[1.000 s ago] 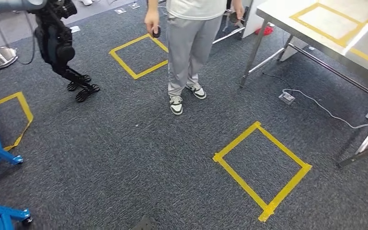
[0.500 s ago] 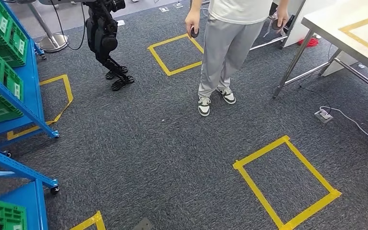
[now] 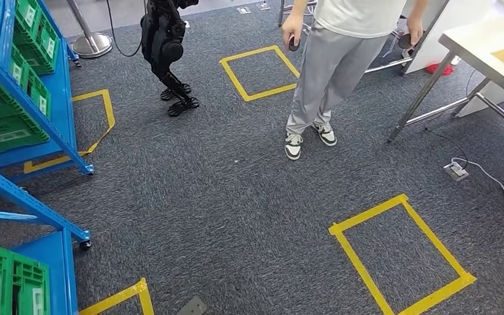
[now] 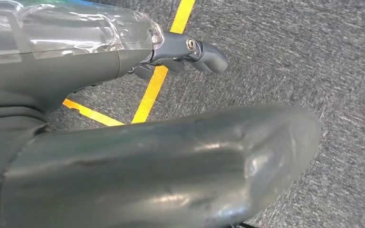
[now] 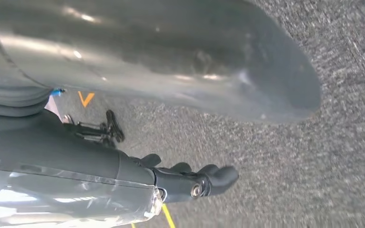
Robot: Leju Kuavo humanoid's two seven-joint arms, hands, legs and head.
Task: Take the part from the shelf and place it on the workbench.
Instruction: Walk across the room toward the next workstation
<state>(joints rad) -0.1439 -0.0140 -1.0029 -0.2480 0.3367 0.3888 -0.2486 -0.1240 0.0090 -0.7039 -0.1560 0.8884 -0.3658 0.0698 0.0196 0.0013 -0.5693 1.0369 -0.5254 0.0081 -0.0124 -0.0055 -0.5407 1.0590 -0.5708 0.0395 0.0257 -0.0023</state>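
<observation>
The blue shelf (image 3: pixel 51 128) stands at the left of the head view, with green bins (image 3: pixel 3 131) on its tilted levels and another green bin (image 3: pixel 3 287) low at the near left. I cannot make out the part in the bins. A corner of the workbench (image 3: pixel 492 49), marked with yellow tape, shows at the upper right. My left hand (image 4: pixel 123 57) hangs over the carpet with its dark fingers (image 4: pixel 204 54) stretched out and nothing in it. My right hand (image 5: pixel 100 166) hangs the same way, fingers (image 5: pixel 209 180) apart and holding nothing.
A person (image 3: pixel 331 72) in grey trousers stands ahead, holding a small dark device. A black legged robot (image 3: pixel 164 52) hangs by the shelf. Yellow tape squares (image 3: pixel 400 256) mark the grey carpet. A power strip (image 3: pixel 458 170) and cable lie beside the workbench leg.
The camera has swung left: the shelf and green bins have come in from the left, and the workbench, person and tape squares have slid right. Both hands stay hanging.
</observation>
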